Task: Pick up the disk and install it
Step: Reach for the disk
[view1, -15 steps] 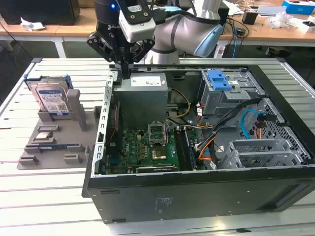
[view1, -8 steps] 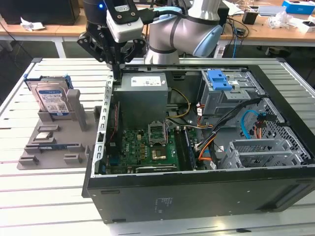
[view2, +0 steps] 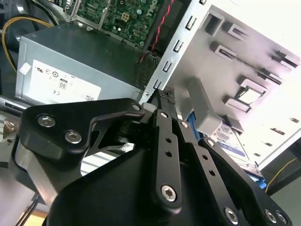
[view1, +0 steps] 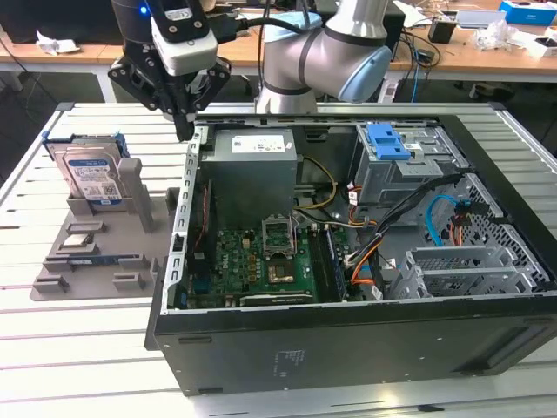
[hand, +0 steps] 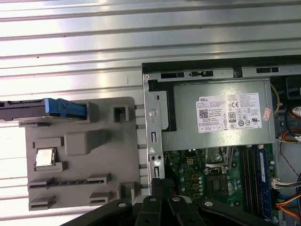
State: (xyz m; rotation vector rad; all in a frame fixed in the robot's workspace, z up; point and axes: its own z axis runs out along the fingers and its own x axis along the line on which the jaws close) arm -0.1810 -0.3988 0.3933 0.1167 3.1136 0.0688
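The disk (view1: 91,174), a silver drive with a white-and-blue label in a bright blue carrier, stands on edge at the back of a grey holder plate (view1: 96,261), on the exterior view's left. My gripper (view1: 184,131) hangs shut and empty above the open computer case's back corner, to the right of the disk and apart from it. In the first wrist view the disk (hand: 42,109) is edge-on and the gripper (hand: 162,182) is over the case wall. In the second wrist view the closed gripper (view2: 164,97) points at that wall, with the disk (view2: 233,143) beyond it.
The open black computer case (view1: 348,348) lies on a slatted metal table. Inside are a grey power-supply box (view1: 252,170), the green motherboard (view1: 261,257), a blue bracket (view1: 387,141) on the drive cage, and loose cables. A small chip (hand: 45,157) sits on the holder plate.
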